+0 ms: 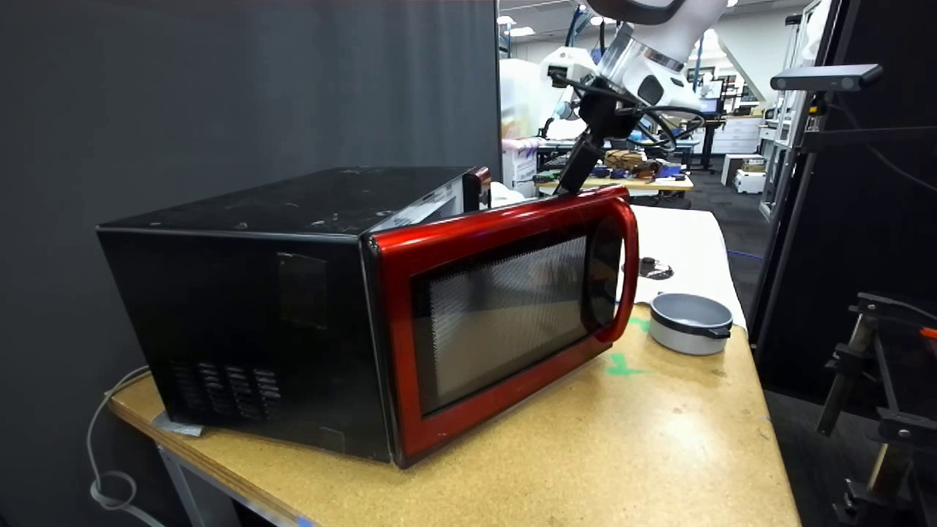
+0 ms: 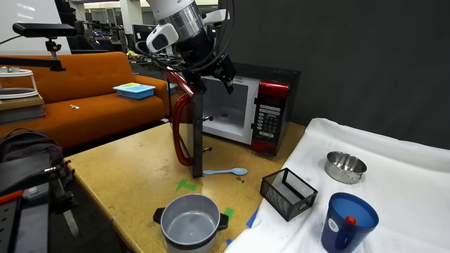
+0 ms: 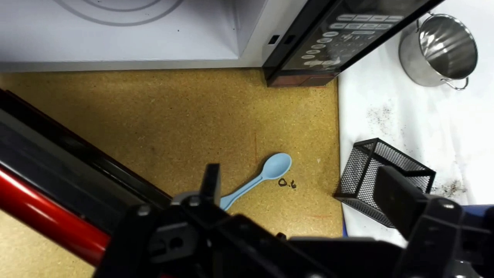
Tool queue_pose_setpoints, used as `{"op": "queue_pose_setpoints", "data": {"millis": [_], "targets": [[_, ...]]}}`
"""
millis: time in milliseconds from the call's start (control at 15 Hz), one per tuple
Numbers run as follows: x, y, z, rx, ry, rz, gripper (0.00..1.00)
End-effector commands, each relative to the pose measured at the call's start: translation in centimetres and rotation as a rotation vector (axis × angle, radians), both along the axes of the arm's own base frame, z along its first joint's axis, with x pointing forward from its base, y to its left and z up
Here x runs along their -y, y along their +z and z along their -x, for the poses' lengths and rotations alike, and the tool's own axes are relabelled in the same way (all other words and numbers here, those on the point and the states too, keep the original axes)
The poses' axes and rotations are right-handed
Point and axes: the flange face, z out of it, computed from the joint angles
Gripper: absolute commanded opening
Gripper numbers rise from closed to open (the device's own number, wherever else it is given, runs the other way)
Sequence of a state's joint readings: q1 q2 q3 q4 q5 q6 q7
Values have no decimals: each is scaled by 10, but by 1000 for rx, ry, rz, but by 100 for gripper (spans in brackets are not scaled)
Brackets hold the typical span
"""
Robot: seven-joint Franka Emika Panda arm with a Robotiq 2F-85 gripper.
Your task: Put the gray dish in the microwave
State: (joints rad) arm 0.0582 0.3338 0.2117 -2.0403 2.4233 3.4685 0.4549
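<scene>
The gray dish is a round gray pot with black side handles. It stands upright on the table in both exterior views (image 1: 687, 335) (image 2: 191, 225) and is out of the wrist view. The microwave (image 1: 241, 315) stands at the back of the table; its red-framed door (image 1: 505, 322) is swung open. The cavity shows in an exterior view (image 2: 228, 105) and in the wrist view (image 3: 146, 42). My gripper (image 2: 215, 88) is by the door's top edge, in front of the cavity; contact cannot be told. In the wrist view my gripper (image 3: 299, 173) is open, with nothing between its fingers.
A blue spoon (image 2: 228, 171) lies by the door's free edge. A black mesh basket (image 2: 288, 195), a steel pot (image 2: 344, 168) and a blue cup (image 2: 348, 225) holding something red stand on the white cloth (image 2: 404, 175). A camera on a stand (image 1: 827, 77) is beside the table.
</scene>
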Motion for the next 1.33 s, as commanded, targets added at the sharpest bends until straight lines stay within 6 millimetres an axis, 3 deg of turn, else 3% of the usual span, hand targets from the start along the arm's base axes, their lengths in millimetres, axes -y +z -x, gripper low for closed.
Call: {"op": "queue_pose_setpoints", "data": {"millis": [0,600,800,1000,1267], "targets": [[-1,-14,8,-47,27,-41,100],[-5,-22,25,-95,79,-108,100],[-21,-28,42,-127,180,-146,100],[-23,-29,60,-148,229,-161,100],[-20,-23,58,-130,242,-196,100]]}}
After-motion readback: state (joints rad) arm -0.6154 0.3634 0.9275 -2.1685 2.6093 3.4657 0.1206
